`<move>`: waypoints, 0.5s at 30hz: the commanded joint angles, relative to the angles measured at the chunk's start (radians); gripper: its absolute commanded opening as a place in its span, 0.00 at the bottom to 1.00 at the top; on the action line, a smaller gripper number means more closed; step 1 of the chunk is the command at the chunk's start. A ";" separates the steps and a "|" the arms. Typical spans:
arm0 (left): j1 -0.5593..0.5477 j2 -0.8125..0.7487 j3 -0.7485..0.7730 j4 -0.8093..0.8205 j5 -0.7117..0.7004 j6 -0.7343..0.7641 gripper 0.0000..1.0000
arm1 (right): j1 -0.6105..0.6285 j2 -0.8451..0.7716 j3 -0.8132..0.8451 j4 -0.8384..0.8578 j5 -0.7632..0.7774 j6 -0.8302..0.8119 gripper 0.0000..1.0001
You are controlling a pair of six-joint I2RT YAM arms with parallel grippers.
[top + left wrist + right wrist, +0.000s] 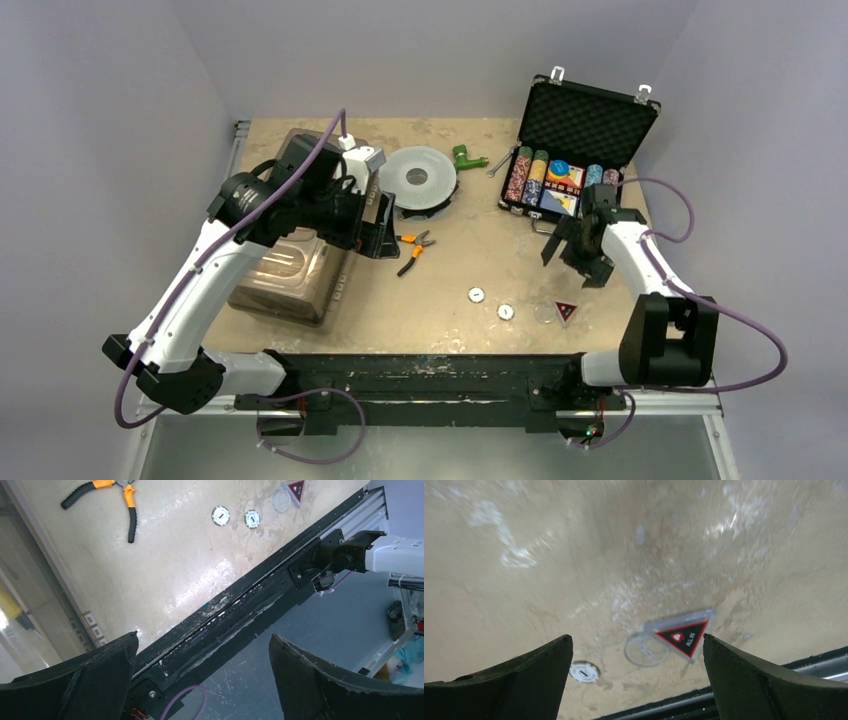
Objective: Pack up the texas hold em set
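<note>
The black briefcase [588,118] stands open at the back right, holding multicoloured chip rows [530,176] and a card deck [564,186]. Near the front edge lie two white round buttons [476,294] [506,312], a clear disc [543,313] and a triangular button [566,311]. My right gripper [577,260] hangs open and empty just in front of the case. From its wrist the triangular button [684,635], clear disc [646,651] and one white button [584,672] show below the gripper [637,637]. My left gripper [372,232] is open and empty beside the bin, and its wrist view [204,636] looks past the table edge.
A large clear plastic bin [290,275] sits at the left under the left arm. A round grey spool [418,178], a green fitting [465,157] and a wrench [497,166] lie at the back. Orange-handled pliers [413,251] [117,495] lie mid-table. The black rail [420,375] runs along the near edge.
</note>
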 commanded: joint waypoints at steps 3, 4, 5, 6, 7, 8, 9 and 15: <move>-0.022 -0.013 -0.032 0.036 0.043 -0.029 0.98 | 0.002 -0.154 -0.146 -0.072 -0.076 0.056 0.99; -0.023 -0.013 -0.034 0.037 0.043 -0.029 0.98 | 0.002 -0.164 -0.168 -0.062 -0.097 0.062 0.99; -0.026 -0.012 -0.032 0.037 0.043 -0.029 0.98 | 0.002 -0.162 -0.188 -0.062 -0.100 0.062 0.99; -0.028 -0.011 -0.030 0.037 0.043 -0.029 0.98 | 0.002 -0.153 -0.197 -0.063 -0.102 0.058 0.99; -0.030 -0.010 -0.029 0.037 0.045 -0.029 0.98 | 0.003 -0.144 -0.205 -0.065 -0.093 0.060 0.99; -0.035 -0.010 -0.028 0.036 0.045 -0.029 0.98 | 0.002 -0.141 -0.213 -0.060 -0.083 0.069 0.99; -0.036 -0.011 -0.030 0.035 0.044 -0.028 0.98 | 0.002 -0.142 -0.223 -0.049 -0.084 0.086 0.99; -0.042 -0.024 -0.029 0.028 0.026 -0.020 0.98 | 0.001 -0.166 -0.263 -0.030 0.007 0.179 0.96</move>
